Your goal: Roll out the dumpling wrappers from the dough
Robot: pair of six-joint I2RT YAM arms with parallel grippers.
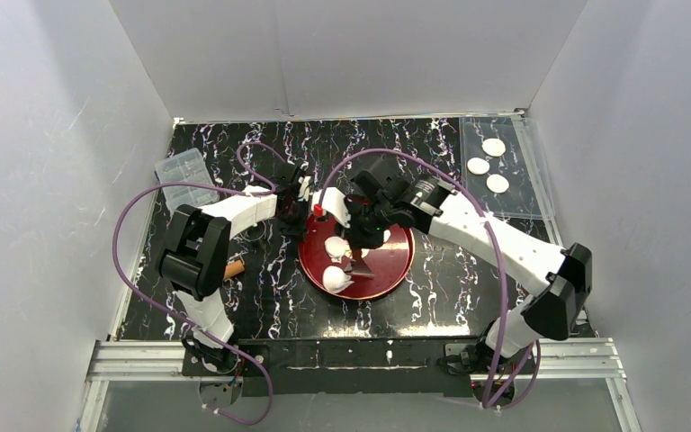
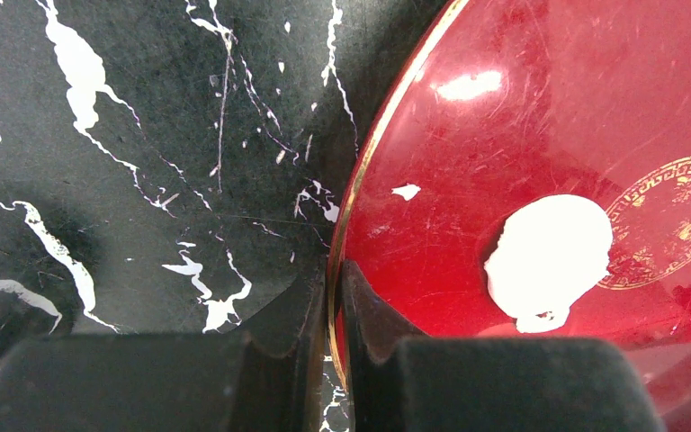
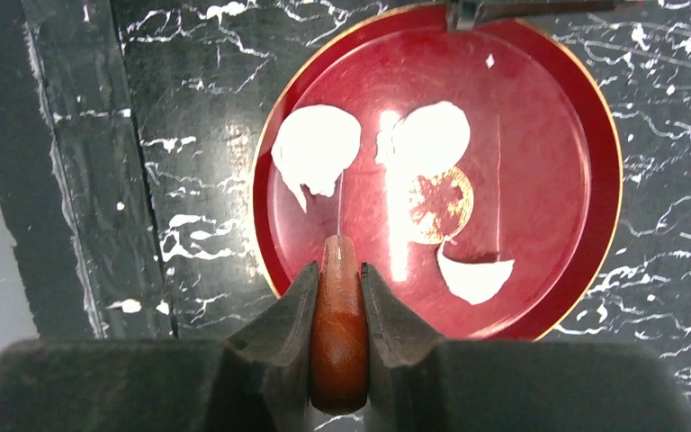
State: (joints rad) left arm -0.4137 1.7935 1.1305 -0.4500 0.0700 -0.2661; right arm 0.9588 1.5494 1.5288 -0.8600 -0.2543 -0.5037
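While the left gripper point(image 2: 330, 270) pinches the far-left rim of the red plate point(image 1: 398, 259) w/ jaws nearly closed, the right gripper point(image 3: 338, 268) clamps narrowly on a wooden-handled blade point(image 3: 339, 328) held over the plate. The dough point(image 3: 315, 144) lies on the plate in three ragged white pieces, approx. mid-counter. Three dumpling wrappers point(image 1: 478, 166) sit on a clear sheet point(image 1: 520, 144) at the counter's far-right corner, well apart from the plate. A clear box point(image 1: 183, 175) rests near the left edge.
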